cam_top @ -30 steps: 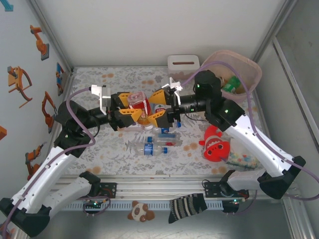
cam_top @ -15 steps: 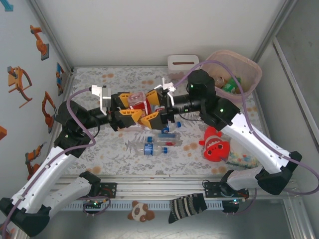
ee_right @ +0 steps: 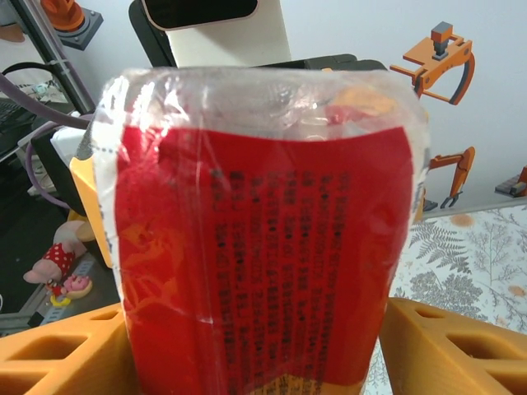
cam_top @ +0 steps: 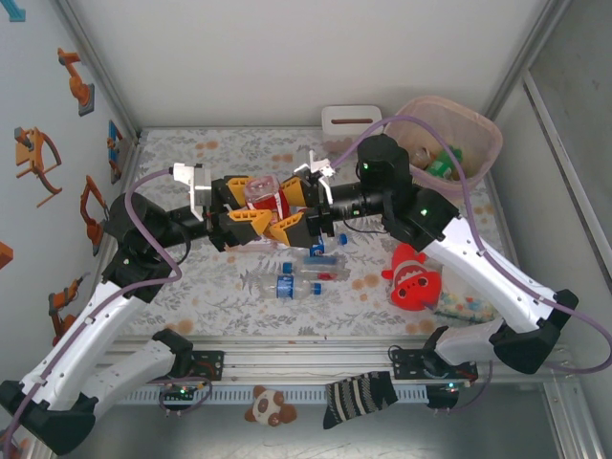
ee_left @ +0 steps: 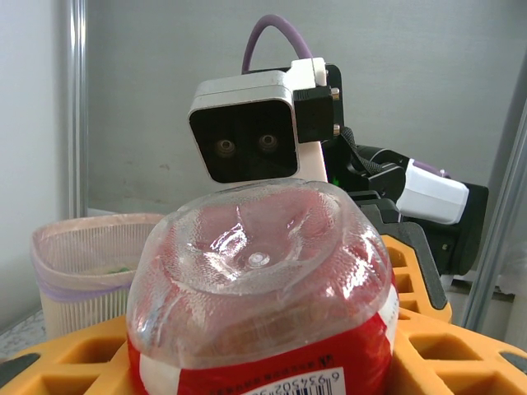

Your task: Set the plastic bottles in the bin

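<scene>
Two pincers meet on one red bottle in the middle of the picture.
The left pincer is clenched on the red-label bottle. The right pincer sits around the same bottle from the other side, but I cannot tell if it squeezes it. The pink bin stands at the upper right, well apart, with a green bottle inside. More bottles lie on the table just below the pincers, near a red fish toy.
</scene>
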You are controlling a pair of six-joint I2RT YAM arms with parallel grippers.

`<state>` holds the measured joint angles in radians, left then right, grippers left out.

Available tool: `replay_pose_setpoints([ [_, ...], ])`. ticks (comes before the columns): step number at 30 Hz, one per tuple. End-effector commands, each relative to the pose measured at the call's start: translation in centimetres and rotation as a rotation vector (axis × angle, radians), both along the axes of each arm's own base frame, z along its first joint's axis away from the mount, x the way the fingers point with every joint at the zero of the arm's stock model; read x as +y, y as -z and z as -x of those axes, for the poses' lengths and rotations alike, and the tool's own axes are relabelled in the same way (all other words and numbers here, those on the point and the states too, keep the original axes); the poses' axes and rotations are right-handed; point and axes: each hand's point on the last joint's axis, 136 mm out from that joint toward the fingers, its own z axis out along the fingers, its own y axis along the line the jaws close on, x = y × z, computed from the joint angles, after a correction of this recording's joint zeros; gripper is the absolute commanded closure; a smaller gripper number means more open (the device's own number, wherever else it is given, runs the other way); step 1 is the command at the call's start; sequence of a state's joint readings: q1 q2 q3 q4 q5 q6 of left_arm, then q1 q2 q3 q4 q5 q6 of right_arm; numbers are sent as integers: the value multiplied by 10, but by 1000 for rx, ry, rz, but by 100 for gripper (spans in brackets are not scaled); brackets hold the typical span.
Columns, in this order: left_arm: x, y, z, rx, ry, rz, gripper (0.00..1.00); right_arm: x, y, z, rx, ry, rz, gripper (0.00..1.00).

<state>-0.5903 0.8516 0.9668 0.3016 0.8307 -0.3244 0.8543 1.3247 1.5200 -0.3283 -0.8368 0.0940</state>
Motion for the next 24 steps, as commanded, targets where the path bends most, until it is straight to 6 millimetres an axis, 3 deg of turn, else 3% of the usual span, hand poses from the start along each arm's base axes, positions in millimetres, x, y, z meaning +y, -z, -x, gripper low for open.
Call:
replay_pose_setpoints([
  [1,5,-18,11,-74,8,30,46,0,-13,4,-17,-6,-24,31],
  [12,5,-19,11,-74,4,33,44,0,-16,4,-24,-2,-31,40],
  [24,9,-19,12,-76,-18,37,31,-2,-18,-3,-42,48,-34,48],
])
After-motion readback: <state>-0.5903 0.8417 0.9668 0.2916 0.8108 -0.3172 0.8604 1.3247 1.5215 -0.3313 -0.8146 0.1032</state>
